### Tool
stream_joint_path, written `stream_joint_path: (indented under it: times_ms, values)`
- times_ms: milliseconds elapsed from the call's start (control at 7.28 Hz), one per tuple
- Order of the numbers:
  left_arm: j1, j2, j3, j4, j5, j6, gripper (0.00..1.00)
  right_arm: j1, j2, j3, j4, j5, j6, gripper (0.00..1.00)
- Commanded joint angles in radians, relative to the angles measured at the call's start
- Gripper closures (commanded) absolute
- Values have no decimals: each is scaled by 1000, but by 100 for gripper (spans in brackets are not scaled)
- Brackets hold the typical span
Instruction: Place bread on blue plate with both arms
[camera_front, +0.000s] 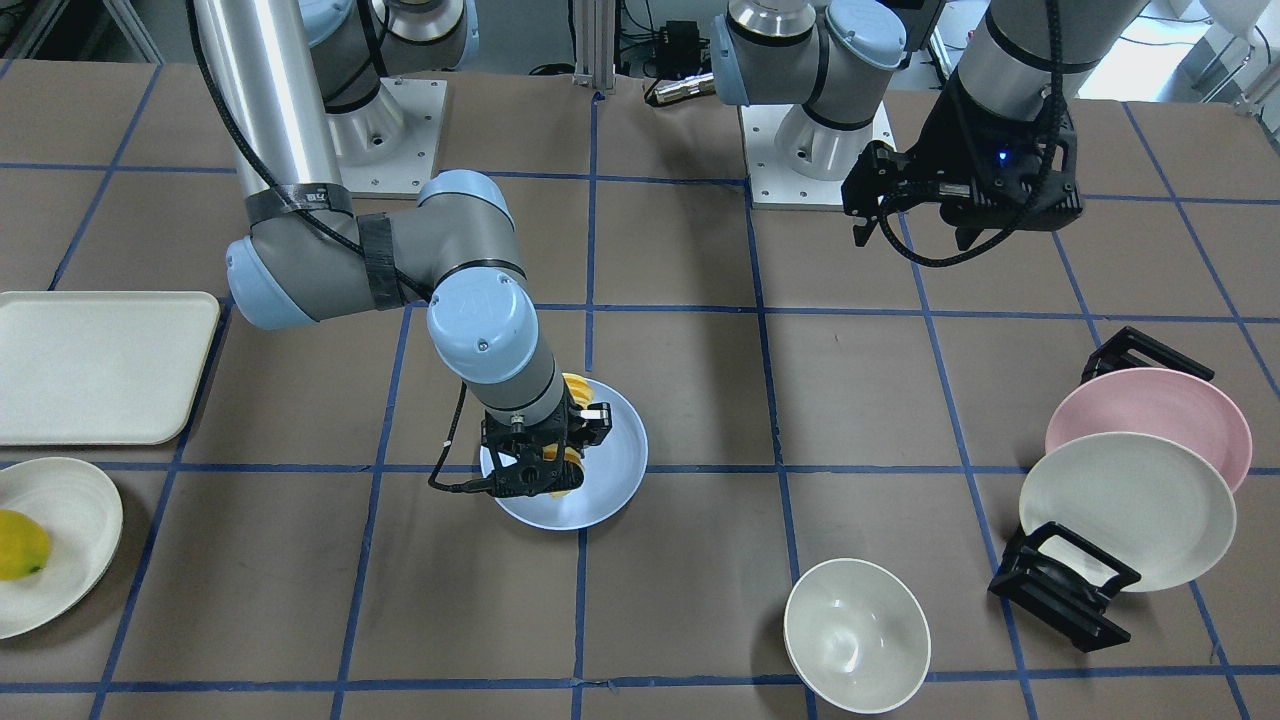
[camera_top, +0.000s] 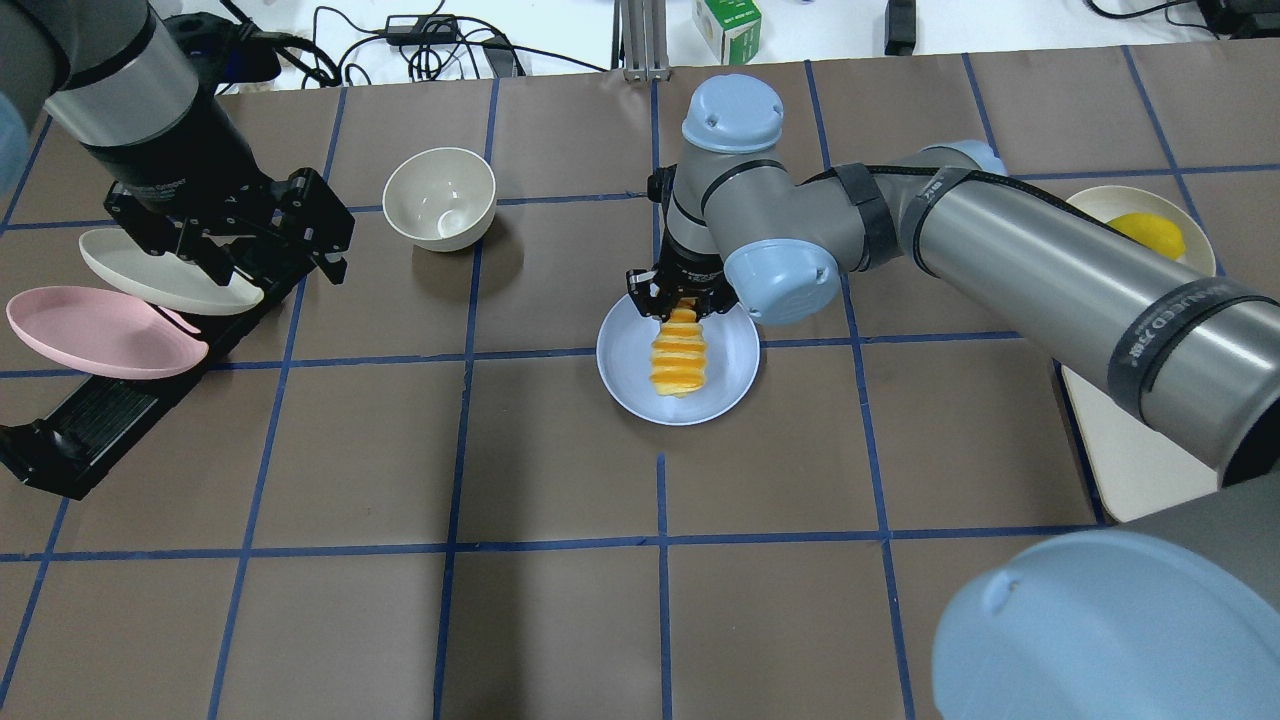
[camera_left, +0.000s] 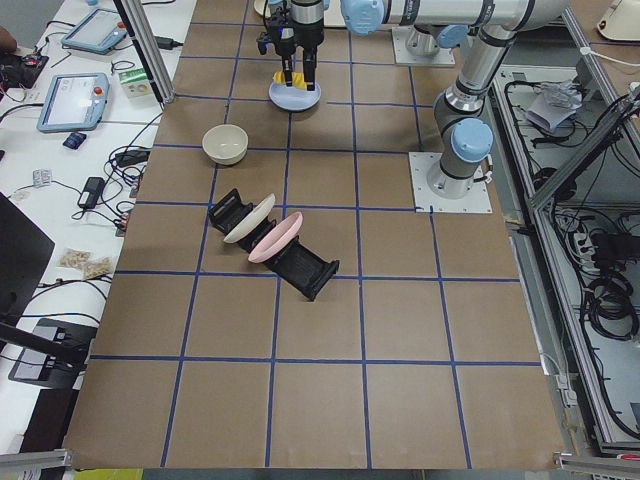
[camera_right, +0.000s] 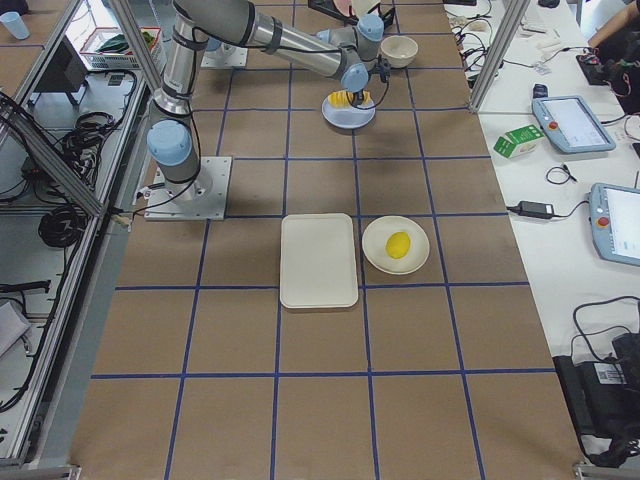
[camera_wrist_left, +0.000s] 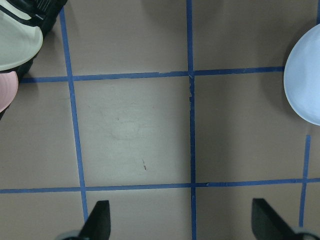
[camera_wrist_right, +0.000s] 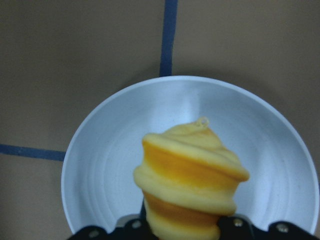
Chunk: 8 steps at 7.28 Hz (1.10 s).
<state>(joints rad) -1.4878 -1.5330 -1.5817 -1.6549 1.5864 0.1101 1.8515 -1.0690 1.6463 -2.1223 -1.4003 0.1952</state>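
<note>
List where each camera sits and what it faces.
Front: across table, facing robot; left arm, right arm.
Overhead: behind robot, looking down; both again.
Left end: along table; left arm nearest.
Right end: along table; right arm nearest.
Left wrist: down at table; own fingertips.
Right wrist: down at bread over plate.
All six share the plate.

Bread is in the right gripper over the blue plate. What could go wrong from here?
1. The right gripper grips the bread by one end, over the middle of the blue plate. If it lets go there, that end might land first and tip the loaf off.
2. I cannot tell whether the bread touches the plate. Dropped from a height, it could roll.
3. The ridged loaf might cling to the fingers and get dragged as they open.
</note>
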Motion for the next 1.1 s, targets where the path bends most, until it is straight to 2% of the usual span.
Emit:
stream_joint_path:
  times_ms: [0,412,550,824,962]
  values:
    - [0,-1,0,1,0,-1,0,-20,-8,-14,8,12,0,0]
    - [-2,-1,-1,0,0,-1,0,-102,-92,-193,270,-8,-16,0]
    - [-3,-1,-1,1,-5,-3,0,-147,-133,-227,356,-67,-32,0]
    - [-5,-3,0,1,-13,0,0,-199,-244,-258,484,-101,-158,0]
    - [-5,1,0,1,-11,6,0,-224,-312,-278,568,-120,-165,0]
